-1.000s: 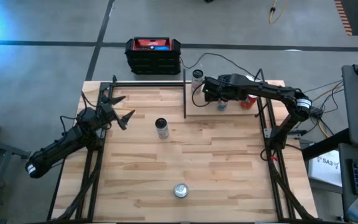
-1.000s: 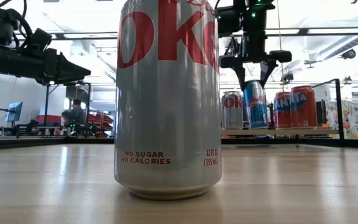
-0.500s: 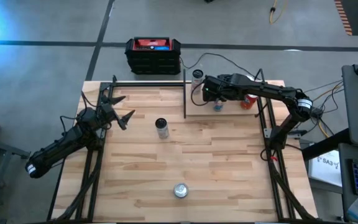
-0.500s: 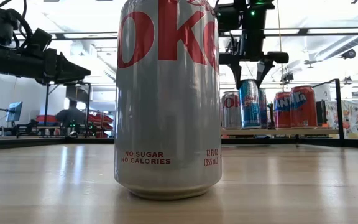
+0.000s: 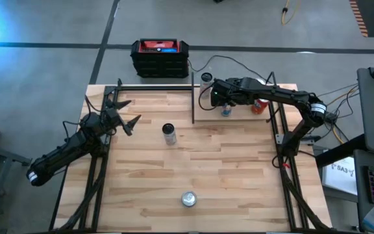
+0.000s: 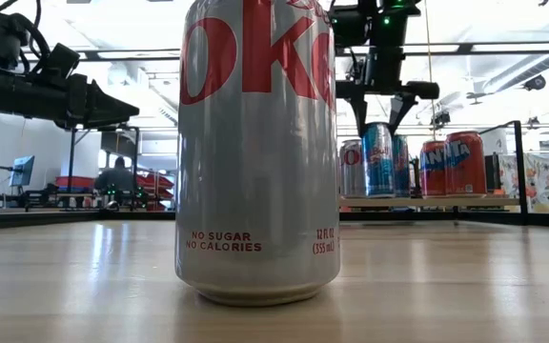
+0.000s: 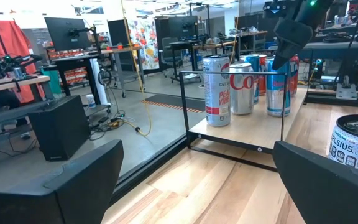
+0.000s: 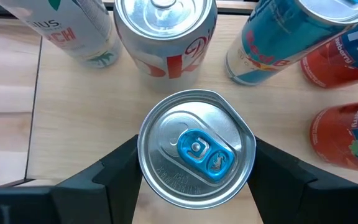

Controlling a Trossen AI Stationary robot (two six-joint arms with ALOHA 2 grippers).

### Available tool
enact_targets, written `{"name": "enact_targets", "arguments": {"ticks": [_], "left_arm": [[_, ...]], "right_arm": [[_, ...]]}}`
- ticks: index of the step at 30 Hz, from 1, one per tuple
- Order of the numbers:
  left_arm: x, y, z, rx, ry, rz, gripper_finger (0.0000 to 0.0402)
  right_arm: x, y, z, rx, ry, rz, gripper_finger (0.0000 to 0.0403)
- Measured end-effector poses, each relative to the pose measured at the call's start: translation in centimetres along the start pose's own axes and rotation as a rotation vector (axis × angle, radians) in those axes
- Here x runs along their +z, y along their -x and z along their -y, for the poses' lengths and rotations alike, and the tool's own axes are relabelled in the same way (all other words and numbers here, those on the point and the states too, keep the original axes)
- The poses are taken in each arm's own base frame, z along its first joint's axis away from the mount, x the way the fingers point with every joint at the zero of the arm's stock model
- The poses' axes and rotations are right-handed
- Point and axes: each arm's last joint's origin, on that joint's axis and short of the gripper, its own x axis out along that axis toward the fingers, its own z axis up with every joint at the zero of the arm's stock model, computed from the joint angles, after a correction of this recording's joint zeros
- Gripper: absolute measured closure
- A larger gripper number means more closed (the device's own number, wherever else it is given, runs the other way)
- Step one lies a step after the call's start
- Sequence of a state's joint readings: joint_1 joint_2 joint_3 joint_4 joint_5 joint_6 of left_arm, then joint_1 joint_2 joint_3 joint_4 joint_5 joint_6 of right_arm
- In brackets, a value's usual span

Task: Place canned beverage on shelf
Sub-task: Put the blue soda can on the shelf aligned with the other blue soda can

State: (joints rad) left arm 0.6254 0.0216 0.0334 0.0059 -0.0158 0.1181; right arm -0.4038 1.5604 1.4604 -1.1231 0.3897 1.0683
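Two tools: the right tool (image 8: 194, 163) is being held clamped on the blue can (image 8: 196, 148); the left tool (image 5: 123, 116) is being kept spread apart, idle over the left of the surface (image 5: 226, 169).
Held can: it is being gripped upright from above over the shelf (image 5: 239, 117) at the far right, near its front edge; whether its base is touching the board cannot be told.
Neighbours: the silver cola can (image 8: 165, 34) and other cans are being crowded just beside it on the shelf.
Step in hand: the can is judged to be in the course of being set down.
Doing it well: the can is best lowered straight until seated, the fingers parted only then, and the tool lifted vertically so that no neighbour is knocked.
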Motion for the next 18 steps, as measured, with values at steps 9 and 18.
{"name": "enact_targets", "arguments": {"ticks": [9,18], "left_arm": [[-0.01,0.00,0.00,0.000,0.000,0.000,0.0003],[0.00,0.00,0.00,0.000,0.000,0.000,0.0003]], "right_arm": [[0.05,-0.06,-0.45,0.041,0.040,0.024,0.0170],[-0.10,0.10,-0.91,0.075,0.133,0.036,0.0170]]}}
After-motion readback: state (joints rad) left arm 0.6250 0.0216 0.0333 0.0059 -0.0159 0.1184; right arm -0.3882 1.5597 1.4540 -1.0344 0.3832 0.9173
